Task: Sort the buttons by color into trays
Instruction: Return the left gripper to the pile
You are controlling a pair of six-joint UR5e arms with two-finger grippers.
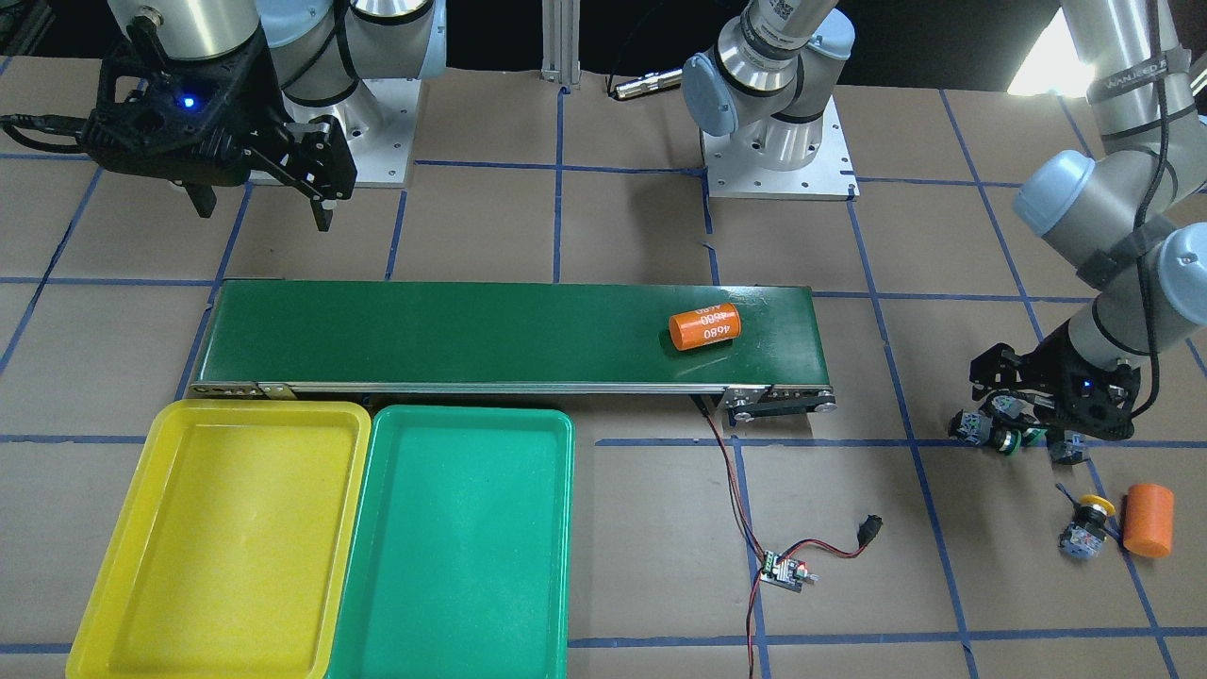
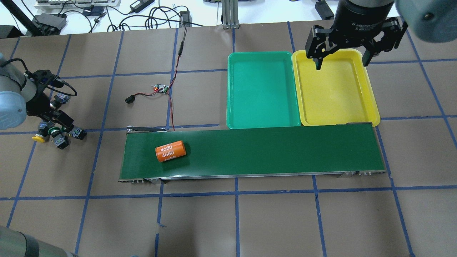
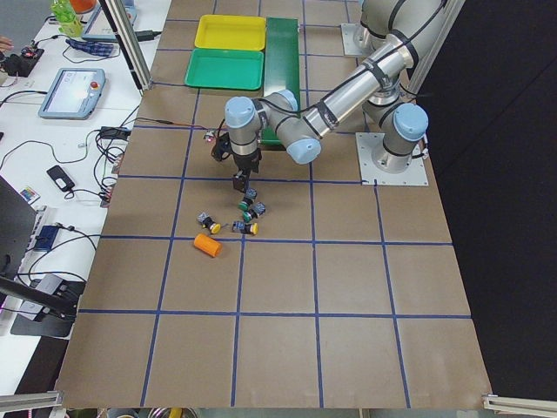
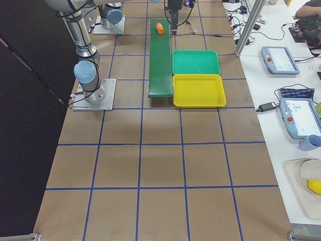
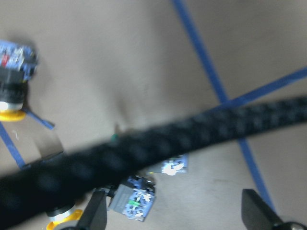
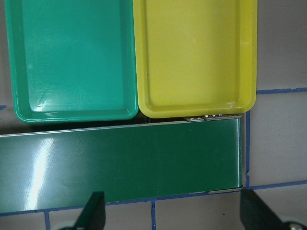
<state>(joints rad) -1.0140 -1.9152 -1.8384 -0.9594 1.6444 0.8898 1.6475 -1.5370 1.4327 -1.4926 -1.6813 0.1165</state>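
Observation:
Several buttons lie loose on the brown table at my left end. A green-capped button (image 1: 1009,439) and its neighbours (image 2: 60,140) sit right under my left gripper (image 1: 1014,420). A yellow-capped button (image 1: 1087,528) lies apart from them. In the left wrist view the gripper (image 5: 177,218) is open just above a blue-grey contact block (image 5: 136,201), and a blurred black cable crosses the view. My right gripper (image 2: 341,60) is open and empty, high over the yellow tray (image 2: 371,92). The green tray (image 2: 260,53) stands beside it. Both trays hold nothing.
The long dark green conveyor belt (image 1: 471,330) runs alongside the trays and carries an orange cylinder marked "4680" (image 1: 705,325). A second orange cylinder (image 1: 1149,521) lies by the yellow-capped button. A small circuit board (image 1: 785,572) with red-black wires lies near the belt's end.

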